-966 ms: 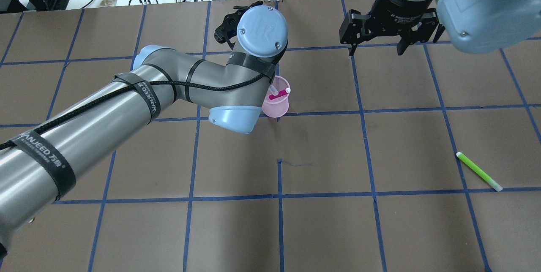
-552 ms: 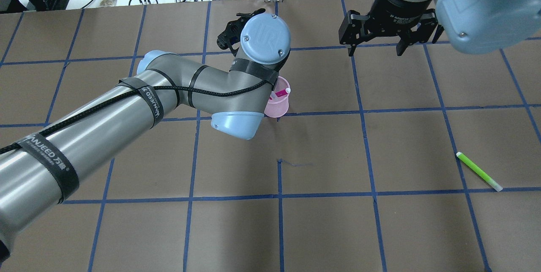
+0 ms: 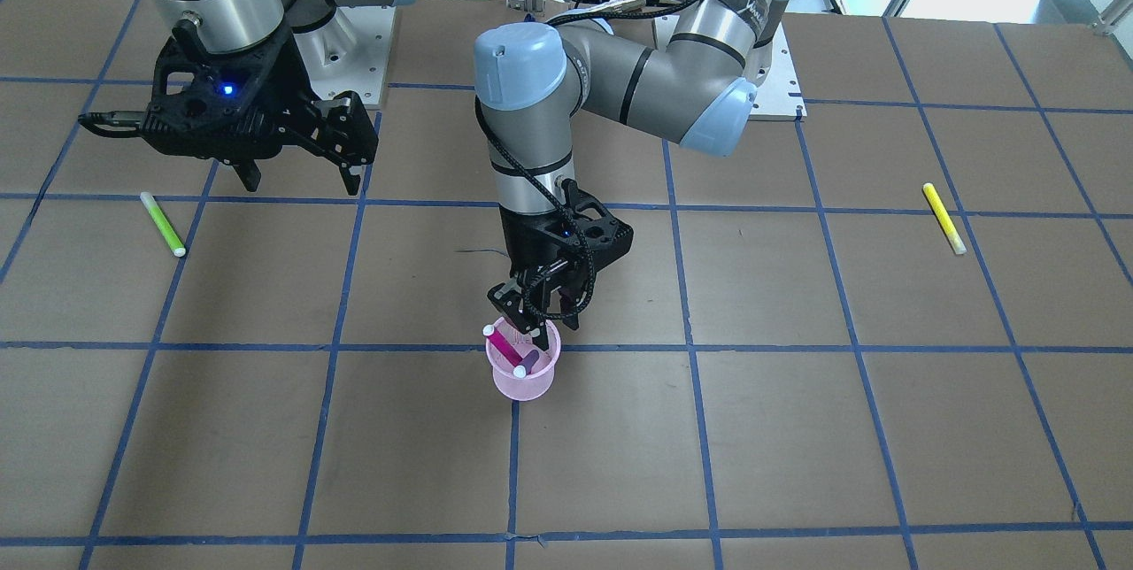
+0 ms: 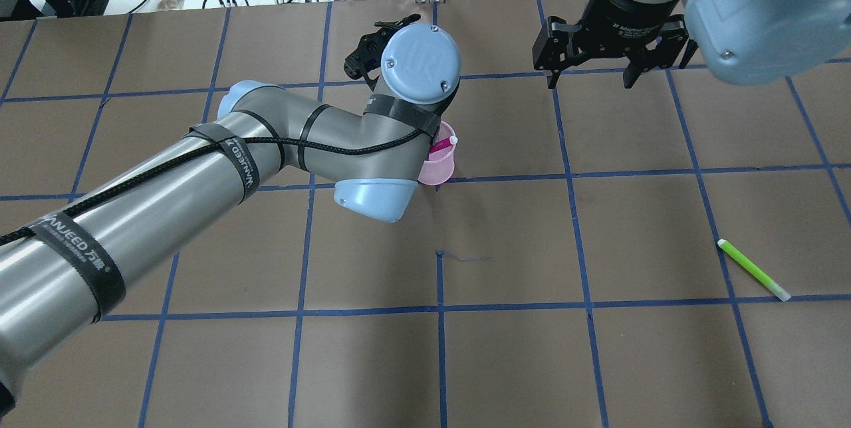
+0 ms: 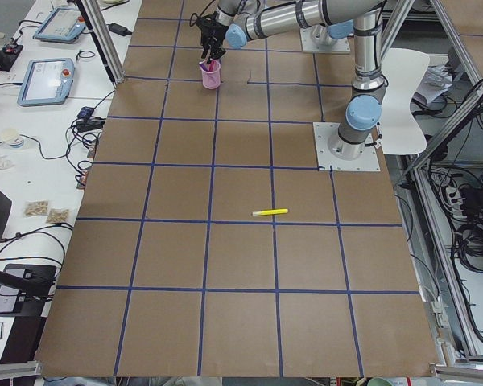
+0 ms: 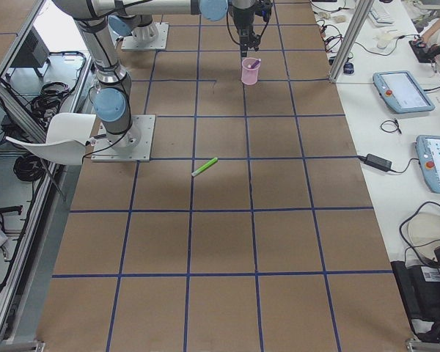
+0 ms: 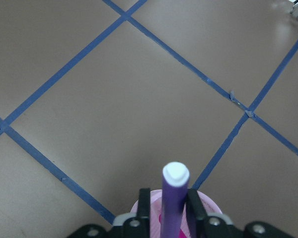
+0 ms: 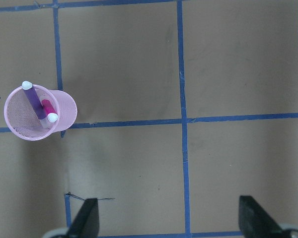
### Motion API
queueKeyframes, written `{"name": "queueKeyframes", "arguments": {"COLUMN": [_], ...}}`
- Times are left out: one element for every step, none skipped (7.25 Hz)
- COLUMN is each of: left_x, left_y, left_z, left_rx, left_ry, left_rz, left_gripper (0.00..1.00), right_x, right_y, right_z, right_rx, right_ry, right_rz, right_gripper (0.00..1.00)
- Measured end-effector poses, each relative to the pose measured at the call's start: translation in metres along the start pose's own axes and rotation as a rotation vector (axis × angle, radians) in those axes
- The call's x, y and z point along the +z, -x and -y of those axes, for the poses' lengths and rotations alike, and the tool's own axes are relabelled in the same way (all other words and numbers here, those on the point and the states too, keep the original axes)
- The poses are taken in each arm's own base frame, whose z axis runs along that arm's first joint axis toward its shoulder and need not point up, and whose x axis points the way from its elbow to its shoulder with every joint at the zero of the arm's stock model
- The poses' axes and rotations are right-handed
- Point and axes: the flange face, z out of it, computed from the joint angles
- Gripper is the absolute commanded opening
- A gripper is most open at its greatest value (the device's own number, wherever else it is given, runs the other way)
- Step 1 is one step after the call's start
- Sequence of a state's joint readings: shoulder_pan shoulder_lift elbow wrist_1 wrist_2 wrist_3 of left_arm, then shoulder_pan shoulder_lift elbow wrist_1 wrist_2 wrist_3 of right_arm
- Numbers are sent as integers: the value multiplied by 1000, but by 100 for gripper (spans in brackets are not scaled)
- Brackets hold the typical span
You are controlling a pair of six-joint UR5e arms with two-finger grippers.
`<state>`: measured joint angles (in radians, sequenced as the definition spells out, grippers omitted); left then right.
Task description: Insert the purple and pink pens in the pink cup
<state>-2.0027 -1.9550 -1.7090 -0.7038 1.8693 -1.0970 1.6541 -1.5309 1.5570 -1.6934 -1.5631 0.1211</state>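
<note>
The pink mesh cup stands near the table's middle and holds both pens. The pink pen and the purple pen lean inside it, white tips up. Both also show in the right wrist view, the purple pen beside the pink pen. My left gripper hangs just above the cup's rim with its fingers open. In the left wrist view the purple pen stands between the fingers. My right gripper is open and empty, well apart from the cup. My left arm hides most of the cup in the overhead view.
A green pen lies on the brown paper on my right side. A yellow pen lies on my left side. Blue tape lines grid the table. Cables and gear sit beyond the far edge.
My left wrist has shifted slightly to the right over the cup and now covers more of it. The pink pen and cup stay put. The right arm has barely moved.
</note>
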Motion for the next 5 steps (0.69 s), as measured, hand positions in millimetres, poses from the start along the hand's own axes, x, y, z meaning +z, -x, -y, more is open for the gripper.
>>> {"name": "queueKeyframes", "arguments": {"left_x": [-5, -13, -19, -21, -21], "left_y": [-1, -2, -3, 1, 10], "left_z": [2, 5, 15, 33, 57], "left_rx": [3, 19, 69, 123, 170], "left_ry": [4, 31, 85, 153, 247], "left_rz": [-9, -34, -76, -116, -162], "left_gripper": [100, 100, 100, 100, 100], "right_x": [0, 0, -1, -1, -1], "right_y": [0, 1, 1, 1, 1], "right_z": [0, 0, 0, 0, 0], "right_rx": [0, 0, -1, -1, -1], "right_ry": [0, 0, -1, -2, -2], "right_rz": [0, 1, 2, 2, 2], "right_gripper": [100, 100, 100, 100, 100]}}
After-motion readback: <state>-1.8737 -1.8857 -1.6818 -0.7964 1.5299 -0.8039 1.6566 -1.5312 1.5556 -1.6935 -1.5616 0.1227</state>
